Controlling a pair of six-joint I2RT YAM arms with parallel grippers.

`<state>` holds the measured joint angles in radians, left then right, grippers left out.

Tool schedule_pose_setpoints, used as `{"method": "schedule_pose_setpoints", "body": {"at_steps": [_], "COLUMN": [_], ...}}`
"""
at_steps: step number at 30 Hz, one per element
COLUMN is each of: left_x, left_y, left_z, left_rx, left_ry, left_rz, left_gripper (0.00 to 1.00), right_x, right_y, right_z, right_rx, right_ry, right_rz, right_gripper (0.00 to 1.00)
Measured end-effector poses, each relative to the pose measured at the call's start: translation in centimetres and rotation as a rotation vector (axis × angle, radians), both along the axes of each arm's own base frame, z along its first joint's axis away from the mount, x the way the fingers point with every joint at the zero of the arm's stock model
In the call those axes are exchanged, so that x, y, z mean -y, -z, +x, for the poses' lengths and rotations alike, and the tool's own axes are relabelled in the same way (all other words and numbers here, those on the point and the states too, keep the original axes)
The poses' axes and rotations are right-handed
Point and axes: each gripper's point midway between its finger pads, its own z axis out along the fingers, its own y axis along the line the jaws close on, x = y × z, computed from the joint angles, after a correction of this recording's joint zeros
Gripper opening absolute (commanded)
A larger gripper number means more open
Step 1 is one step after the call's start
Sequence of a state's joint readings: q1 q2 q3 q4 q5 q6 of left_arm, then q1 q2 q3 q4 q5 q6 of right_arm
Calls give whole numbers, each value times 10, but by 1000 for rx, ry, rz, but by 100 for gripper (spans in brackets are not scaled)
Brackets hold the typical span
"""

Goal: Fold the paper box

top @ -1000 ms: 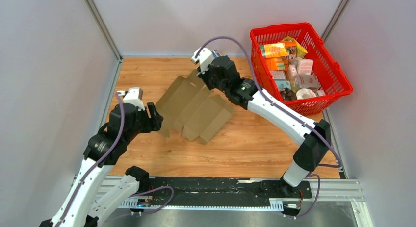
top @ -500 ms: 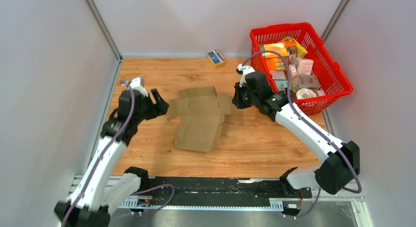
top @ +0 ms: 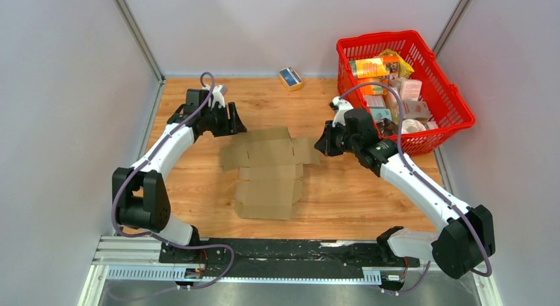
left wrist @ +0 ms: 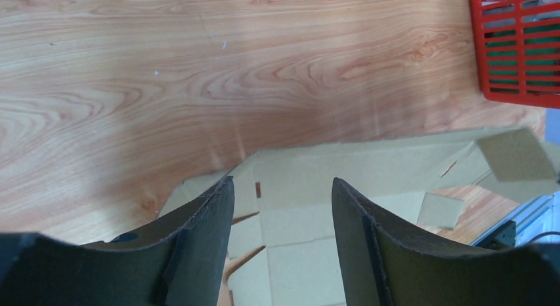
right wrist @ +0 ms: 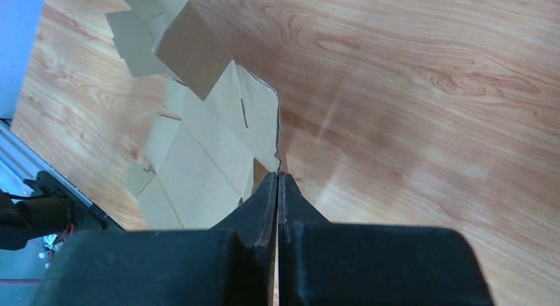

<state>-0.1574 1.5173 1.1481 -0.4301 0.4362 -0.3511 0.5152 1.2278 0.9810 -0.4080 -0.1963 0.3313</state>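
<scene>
Held up now, paper box [top: 267, 170]; right fingers [right wrist: 266, 201] seemingly pinching its edge

Basket [top: 378, 36] blocks right; room left of paper box [top: 267, 167].

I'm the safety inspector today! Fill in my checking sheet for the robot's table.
Surface: wood-grain table, nothing spilled seen.
Job's things: paper box unfolded, held up over mid-table.
Clutter: small blue-and-tan box by the far wall; red basket of packages at far right.
Tools: left tool open over the box's far-left corner, holding nothing; right tool shut on its right edge.
Cables: purple cables run along both arms, off the box.
Surroundings: grey walls on three sides; metal rail at the near edge.
</scene>
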Motion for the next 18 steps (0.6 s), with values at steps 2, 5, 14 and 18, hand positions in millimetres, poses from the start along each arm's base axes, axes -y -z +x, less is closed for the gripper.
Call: {"method": "schedule_pose_setpoints", "body": {"at_steps": [2, 5, 14, 18], "left_x": [-2, -5, -1, -2], "left_y": [-1, 7, 38, 60], "left_z": [0, -5, 5, 8], "left_rx": [22, 21, 0, -28], "left_ry": [13, 19, 81, 103], "left_rz": [-5, 2, 15, 37], "left_gripper": [65, 67, 68, 68], "right_x": [1, 4, 0, -3], "right_y": [-4, -6, -11, -13], "right_z": [4, 8, 8, 6], "right_rx": [9, 11, 11, 11], "right_ry": [3, 4, -30, -53], "right_rz": [23, 46, 99, 115], "right_gripper": [0, 0, 0, 0]}}
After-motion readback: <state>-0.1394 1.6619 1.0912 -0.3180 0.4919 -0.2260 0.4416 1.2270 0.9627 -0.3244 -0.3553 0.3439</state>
